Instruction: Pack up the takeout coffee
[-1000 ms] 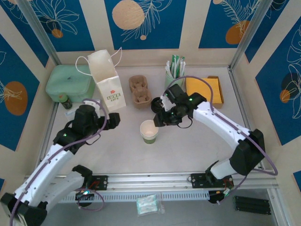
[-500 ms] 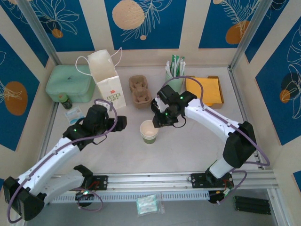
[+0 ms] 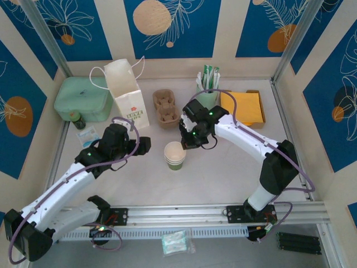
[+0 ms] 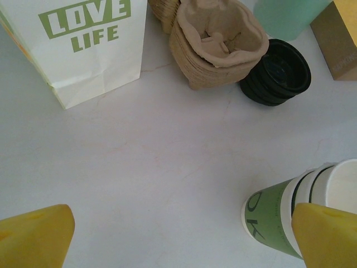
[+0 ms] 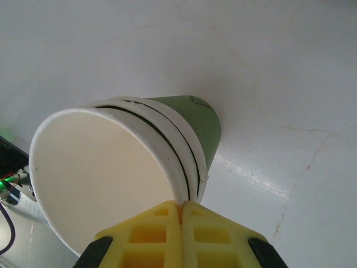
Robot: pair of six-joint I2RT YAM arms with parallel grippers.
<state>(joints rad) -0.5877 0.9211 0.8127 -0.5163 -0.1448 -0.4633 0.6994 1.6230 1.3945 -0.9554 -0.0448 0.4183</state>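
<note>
The right gripper (image 3: 186,142) is pressing its jaws closed at the rim of the cup stack (image 3: 175,156), frame centre. The left gripper (image 3: 143,146), left of centre, is holding its jaws open.

I get bright, even overhead light; shadows on the worktop (image 3: 215,181) are soft; the top view is sharp; yellow fingers (image 4: 34,237) blur near the left wrist lens; the right wrist view looks slightly washed out.

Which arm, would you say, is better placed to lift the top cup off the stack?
Right: the right gripper pinches the top cup by its rim; the left gripper hangs open beside the stack.
</note>
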